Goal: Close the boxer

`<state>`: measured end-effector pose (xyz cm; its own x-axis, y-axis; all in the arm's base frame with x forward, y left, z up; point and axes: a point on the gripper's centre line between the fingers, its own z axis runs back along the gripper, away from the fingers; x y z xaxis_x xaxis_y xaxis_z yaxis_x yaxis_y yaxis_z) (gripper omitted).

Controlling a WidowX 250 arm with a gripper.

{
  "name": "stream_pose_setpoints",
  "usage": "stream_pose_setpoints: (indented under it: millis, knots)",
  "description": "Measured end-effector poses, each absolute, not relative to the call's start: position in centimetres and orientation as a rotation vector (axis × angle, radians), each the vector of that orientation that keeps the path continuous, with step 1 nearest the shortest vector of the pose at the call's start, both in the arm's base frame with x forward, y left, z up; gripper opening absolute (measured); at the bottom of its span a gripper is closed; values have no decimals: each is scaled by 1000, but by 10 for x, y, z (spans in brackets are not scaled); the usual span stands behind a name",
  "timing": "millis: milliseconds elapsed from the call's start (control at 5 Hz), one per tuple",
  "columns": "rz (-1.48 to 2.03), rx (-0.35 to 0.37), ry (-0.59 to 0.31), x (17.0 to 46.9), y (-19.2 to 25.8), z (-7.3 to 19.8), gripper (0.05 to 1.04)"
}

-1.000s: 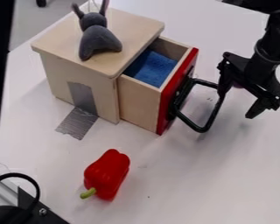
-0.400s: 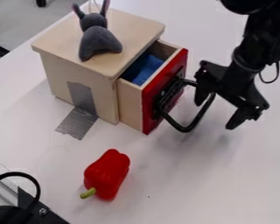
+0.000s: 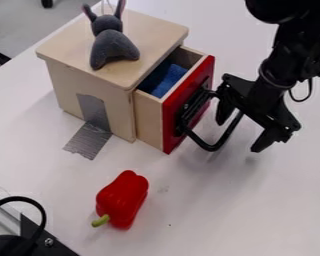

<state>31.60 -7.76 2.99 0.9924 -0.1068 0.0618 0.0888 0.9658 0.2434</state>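
A wooden box [image 3: 89,85] stands at the upper left, with its drawer [image 3: 148,120] pulled partway out toward the right. The drawer has a red front [image 3: 171,125] with a black loop handle [image 3: 213,146], and a blue cloth [image 3: 164,81] lies inside. My gripper [image 3: 237,135] hangs right of the drawer front, open, its two fingers spread apart. Its left finger is at the handle's upper part; whether they touch, I cannot tell.
A grey plush toy [image 3: 110,42] lies on top of the box. Grey tape [image 3: 90,137] runs from the box's side onto the table [image 3: 209,215]. A red pepper [image 3: 122,199] lies in front, and a black cable and bracket are at the lower left corner.
The drawer has slid left into the box, leaving less of it out. My gripper has moved left with it, and a little further left since the middle frame while the drawer stayed put.
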Motion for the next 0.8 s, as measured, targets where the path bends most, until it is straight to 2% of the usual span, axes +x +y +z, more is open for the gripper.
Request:
stream_pose_setpoints:
  millis: [400,600,800]
  knots:
    - [-68,263,-16,316,-64,14,392]
    - [-46,272,-7,320,-58,14,178]
    - [-11,282,0,322,-45,12,131]
